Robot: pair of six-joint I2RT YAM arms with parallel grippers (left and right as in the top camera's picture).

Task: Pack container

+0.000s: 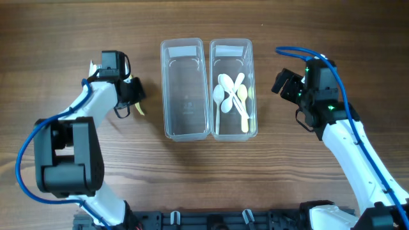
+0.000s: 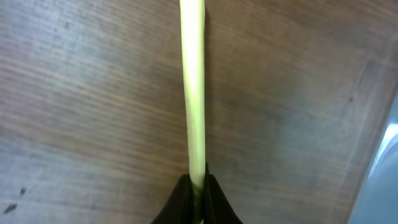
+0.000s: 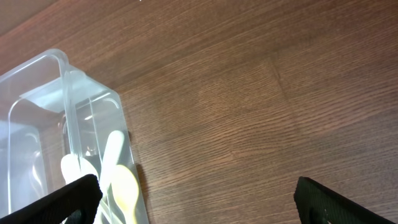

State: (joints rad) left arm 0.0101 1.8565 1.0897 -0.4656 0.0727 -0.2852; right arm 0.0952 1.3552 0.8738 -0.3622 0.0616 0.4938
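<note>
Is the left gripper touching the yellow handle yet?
Touching. The left wrist view shows the left gripper shut on the yellow handle, with no gap on either side.

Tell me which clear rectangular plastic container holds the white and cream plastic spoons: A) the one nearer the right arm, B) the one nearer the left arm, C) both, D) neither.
A: the spoons lie only in the container nearer the right arm; the other container shows a bare floor.

Left gripper (image 1: 133, 94): jaws closed on a thin yellow handle (image 2: 193, 93), arm bent at the elbow. Right gripper (image 1: 282, 83): jaws spread wide, facing inward.
</note>
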